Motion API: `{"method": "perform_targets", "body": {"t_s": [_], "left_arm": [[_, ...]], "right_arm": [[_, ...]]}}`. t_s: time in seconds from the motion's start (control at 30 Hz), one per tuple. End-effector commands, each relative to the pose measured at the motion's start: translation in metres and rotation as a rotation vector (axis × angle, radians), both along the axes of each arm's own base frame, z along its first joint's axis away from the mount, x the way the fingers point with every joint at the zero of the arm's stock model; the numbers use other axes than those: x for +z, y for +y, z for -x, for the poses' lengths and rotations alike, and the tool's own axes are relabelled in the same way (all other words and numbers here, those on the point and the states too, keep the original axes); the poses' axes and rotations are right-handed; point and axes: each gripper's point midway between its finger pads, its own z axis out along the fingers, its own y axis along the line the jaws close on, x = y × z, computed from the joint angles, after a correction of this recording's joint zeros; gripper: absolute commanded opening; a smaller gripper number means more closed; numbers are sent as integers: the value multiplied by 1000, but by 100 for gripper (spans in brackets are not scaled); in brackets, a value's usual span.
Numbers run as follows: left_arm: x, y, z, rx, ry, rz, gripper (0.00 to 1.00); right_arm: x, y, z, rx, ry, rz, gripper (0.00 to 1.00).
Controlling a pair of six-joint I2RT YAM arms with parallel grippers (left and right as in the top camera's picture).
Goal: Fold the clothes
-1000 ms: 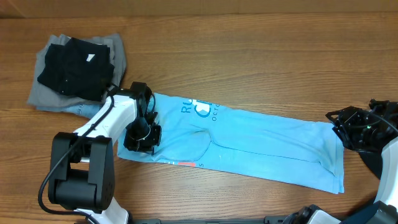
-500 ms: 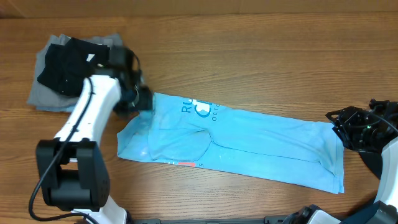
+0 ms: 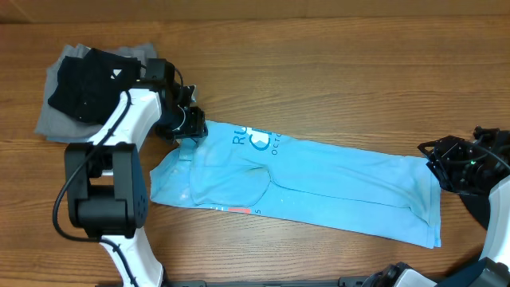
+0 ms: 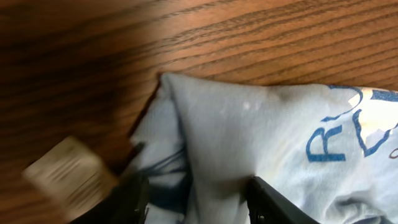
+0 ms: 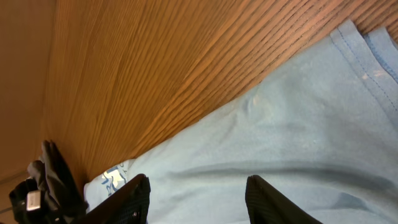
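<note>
The light blue shirt (image 3: pixel 319 179) lies folded into a long strip across the table, with its printed lettering (image 3: pixel 259 142) near the left end. My left gripper (image 3: pixel 191 123) hovers over the shirt's far left corner. In the left wrist view its jaws stand apart (image 4: pixel 199 202) over a ridge of the shirt (image 4: pixel 249 124), gripping nothing. My right gripper (image 3: pixel 440 166) sits at the shirt's right end. It is open (image 5: pixel 199 199) well above the flat cloth (image 5: pixel 298 124).
A black garment (image 3: pixel 92 84) rests on a grey one (image 3: pixel 60 119) at the back left, close behind the left arm. Bare wood table (image 3: pixel 335 72) stretches behind the shirt. A blurred pale tag (image 4: pixel 65 168) shows by the left finger.
My left gripper let go of the shirt's left end, opened, and moved back to the far left corner. The right arm has stayed still.
</note>
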Motion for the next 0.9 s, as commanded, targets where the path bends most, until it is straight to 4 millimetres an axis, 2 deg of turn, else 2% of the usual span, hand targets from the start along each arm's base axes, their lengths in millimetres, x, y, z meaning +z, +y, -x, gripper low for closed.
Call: {"method": "perform_targets", "body": {"t_s": [0.0,0.07,0.13,0.17,0.27,0.4,0.47,0.53,0.6,0.7,0.77,0.83,0.87], "left_arm": [[-12,-12,0,-7,25,72,54],[-17,-12,-5,15,20,75,50],[-18,-12,-12,23,-4,75,36],[-18,-7,-16,44,-15,57,30],[-15,17,-28,107,-41,-22,21],[0,38,-47,169,-87,-29,19],[11,48,-58,191,-123,-32,21],[26,57,-72,209,-169,-46,28],[38,58,-81,210,-203,-43,29],[40,45,-72,189,-161,14,33],[30,38,-50,178,-70,12,35],[20,35,-37,173,-24,8,35],[8,32,-31,191,-6,12,36]], "right_arm": [[0,0,-1,10,-12,6,54],[0,0,-1,10,-11,5,54],[0,0,-1,10,-11,5,54],[0,1,-1,10,-10,5,54],[0,1,0,10,-10,4,54],[0,1,-1,10,-10,5,54],[0,0,-1,10,-11,6,54],[-3,-4,1,-4,9,27,54],[-9,-13,6,-72,65,49,53],[-14,-15,6,-85,80,48,53],[-19,-12,5,-74,94,39,53],[-23,-9,3,-61,105,31,53],[-28,-4,0,-39,117,25,53]]}}
